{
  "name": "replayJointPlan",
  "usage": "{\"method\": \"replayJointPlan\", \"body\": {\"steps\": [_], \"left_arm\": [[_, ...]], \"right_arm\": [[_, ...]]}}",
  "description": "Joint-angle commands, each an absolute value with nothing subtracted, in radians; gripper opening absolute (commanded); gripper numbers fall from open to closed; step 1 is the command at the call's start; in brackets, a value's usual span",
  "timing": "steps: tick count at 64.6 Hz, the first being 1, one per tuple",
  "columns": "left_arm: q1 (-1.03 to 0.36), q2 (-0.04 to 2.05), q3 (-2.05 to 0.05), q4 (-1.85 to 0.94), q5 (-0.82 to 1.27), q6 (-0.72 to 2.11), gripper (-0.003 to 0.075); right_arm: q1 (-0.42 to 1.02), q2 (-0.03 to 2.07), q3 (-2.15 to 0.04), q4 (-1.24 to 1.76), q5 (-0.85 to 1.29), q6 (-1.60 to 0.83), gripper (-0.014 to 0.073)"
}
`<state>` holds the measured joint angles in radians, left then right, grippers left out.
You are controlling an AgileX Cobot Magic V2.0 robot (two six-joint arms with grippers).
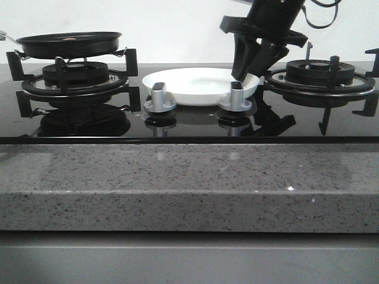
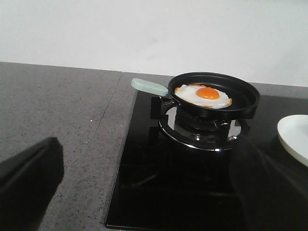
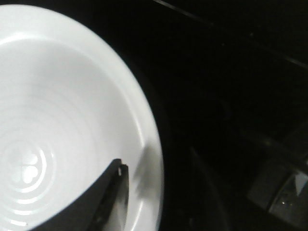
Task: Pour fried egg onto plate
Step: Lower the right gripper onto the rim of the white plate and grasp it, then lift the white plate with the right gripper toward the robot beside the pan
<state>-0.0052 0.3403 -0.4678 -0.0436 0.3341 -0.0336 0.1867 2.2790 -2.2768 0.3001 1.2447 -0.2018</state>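
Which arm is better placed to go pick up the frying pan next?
Left. The left gripper faces the pan holding the fried egg, its handle unobstructed. The right gripper is down at the plate.

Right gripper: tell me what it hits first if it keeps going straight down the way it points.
The right gripper points down at the right edge of the plate; its fingertip would probably meet the plate's rim first, though how high it sits is unclear.
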Motion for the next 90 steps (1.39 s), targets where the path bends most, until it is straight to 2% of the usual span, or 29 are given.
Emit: {"method": "replayJointPlan", "body": {"steps": [1,7,12,25,31,78,90], "left_arm": [[-0.005,0.355,-0.502,-0.047,0.259,-0.044,0.0692],[-0.005,0.355,-0.502,-0.047,0.259,-0.044,0.0692],[-0.005,0.355,-0.502,-0.047,0.259,-0.044,0.0692],[-0.005,0.355,-0.502,-0.047,0.259,-0.044,0.0692],[-0.005,0.355,-0.502,-0.047,0.259,-0.044,0.0692],[-0.005,0.355,-0.502,-0.047,0.259,-0.044,0.0692],[-0.005,0.355,-0.502,-0.047,0.259,-0.044,0.0692]], "right_arm": [[0.187,2.222,-2.31,0.33,1.311,-0.214,0.0324],[0.187,2.226,-2.31,0.33,1.312,-0.214,0.0305],[0.187,2.229,-2.31,0.33,1.317,-0.214,0.0255],[0.187,2.229,-2.31,0.33,1.327,-0.214,0.0012],[0.186,2.227,-2.31,0.33,1.332,-0.208,-0.0069],[0.162,2.06,-2.304,0.332,1.333,-0.138,-0.0057],[0.164,2.007,-2.231,0.372,1.333,-0.148,-0.0057]]}}
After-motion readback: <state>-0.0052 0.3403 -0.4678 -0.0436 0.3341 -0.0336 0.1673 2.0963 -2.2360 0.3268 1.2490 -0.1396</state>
